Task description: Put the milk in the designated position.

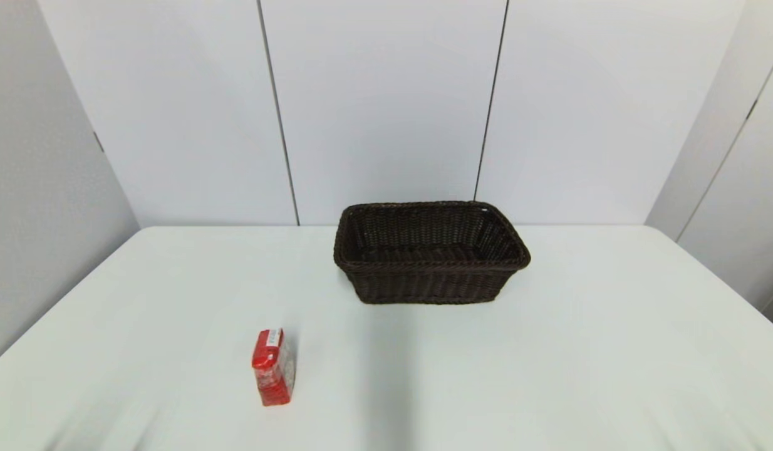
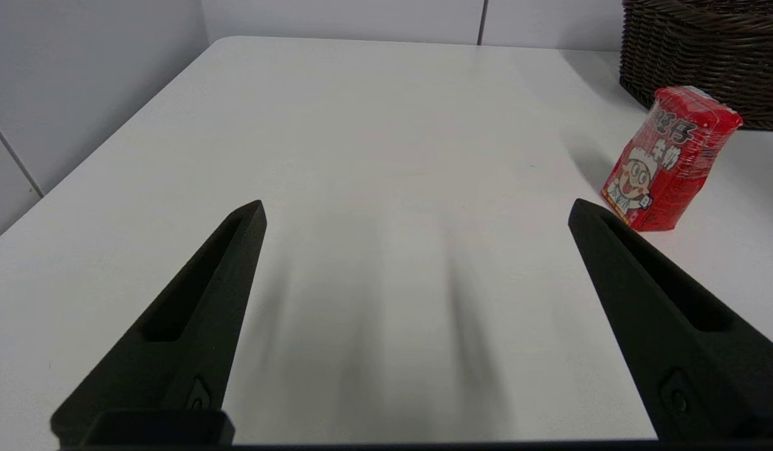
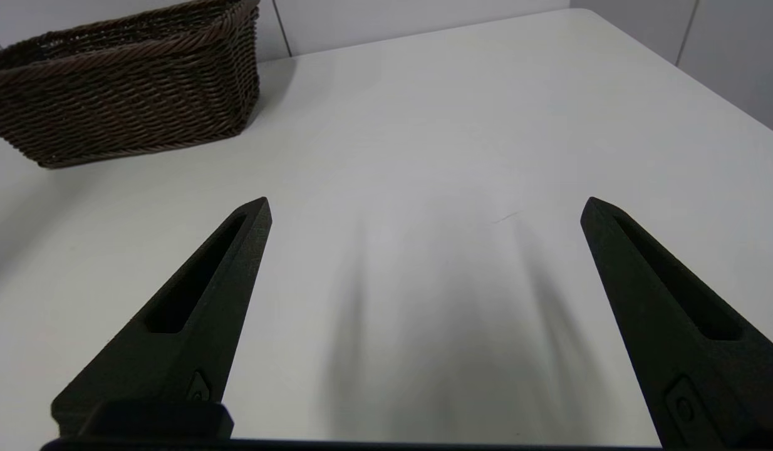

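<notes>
The milk [image 1: 274, 368], a small red carton with a white label on its folded top, stands upright on the white table [image 1: 581, 351] at the front left. The left wrist view shows the milk [image 2: 669, 160] with a cartoon face on its side, beyond and to one side of my left gripper [image 2: 416, 210], which is open and holds nothing. My right gripper [image 3: 426, 207] is open too, over bare tabletop, away from the carton. Neither arm shows in the head view. The designated position has no mark that I can see.
A dark brown woven basket [image 1: 429, 252] stands at the middle back of the table, looking empty; the basket [image 2: 706, 50] is well behind and to the right of the carton and the basket [image 3: 120, 94] is also far off in the right wrist view. White wall panels close off the back.
</notes>
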Action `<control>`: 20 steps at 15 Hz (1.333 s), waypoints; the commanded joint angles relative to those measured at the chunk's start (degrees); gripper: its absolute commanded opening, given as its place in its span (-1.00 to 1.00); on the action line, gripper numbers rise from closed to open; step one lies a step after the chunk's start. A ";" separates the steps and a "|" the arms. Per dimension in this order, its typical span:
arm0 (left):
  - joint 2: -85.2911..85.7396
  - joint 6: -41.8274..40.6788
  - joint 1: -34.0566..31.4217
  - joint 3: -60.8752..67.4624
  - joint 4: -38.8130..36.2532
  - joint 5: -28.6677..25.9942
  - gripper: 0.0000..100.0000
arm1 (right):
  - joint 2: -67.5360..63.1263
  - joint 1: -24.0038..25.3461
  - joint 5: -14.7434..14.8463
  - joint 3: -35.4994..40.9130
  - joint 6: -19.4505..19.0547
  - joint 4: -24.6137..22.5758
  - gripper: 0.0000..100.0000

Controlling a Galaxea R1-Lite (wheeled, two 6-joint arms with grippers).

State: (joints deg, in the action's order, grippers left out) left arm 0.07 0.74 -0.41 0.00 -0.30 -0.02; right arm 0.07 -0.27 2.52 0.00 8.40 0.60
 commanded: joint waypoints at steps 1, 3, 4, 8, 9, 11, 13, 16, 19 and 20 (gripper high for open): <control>-0.07 0.05 -0.02 0.00 -0.05 0.02 1.00 | -0.07 0.00 -0.06 0.00 -0.05 0.02 1.00; -0.07 0.05 -0.02 0.00 -0.05 0.02 1.00 | -0.07 0.00 -0.06 0.00 -0.05 0.02 1.00; -0.07 0.05 -0.02 0.00 -0.05 0.02 1.00 | -0.07 0.00 -0.06 0.00 -0.05 0.02 1.00; -0.07 0.05 -0.02 0.00 -0.05 0.02 1.00 | -0.07 0.00 -0.06 0.00 -0.05 0.02 1.00; -0.07 0.05 -0.02 0.00 -0.05 0.02 1.00 | -0.07 0.00 -0.06 0.00 -0.05 0.02 1.00; -0.07 0.05 -0.02 0.00 -0.05 0.02 1.00 | -0.07 0.00 -0.06 0.00 -0.05 0.02 1.00; -0.07 -0.04 -0.02 0.00 -0.05 0.02 1.00 | -0.07 0.00 -0.06 0.00 -0.05 0.02 1.00; -0.07 -0.66 -0.02 0.00 -0.05 0.02 1.00 | -0.07 0.00 -0.06 0.00 -0.05 0.02 1.00; -5.08 -1.71 -0.02 -5.71 -1.54 -0.24 1.00 | -0.07 0.00 -0.06 0.00 -0.14 0.02 1.00; -8.86 -4.35 -0.02 -8.70 -1.80 -1.12 1.00 | -0.07 0.00 -0.06 0.00 -0.05 0.02 1.00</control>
State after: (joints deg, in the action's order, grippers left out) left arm -2.36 -0.85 -0.46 -3.90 -1.43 -0.22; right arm 0.07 -0.27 2.45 0.00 8.27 0.62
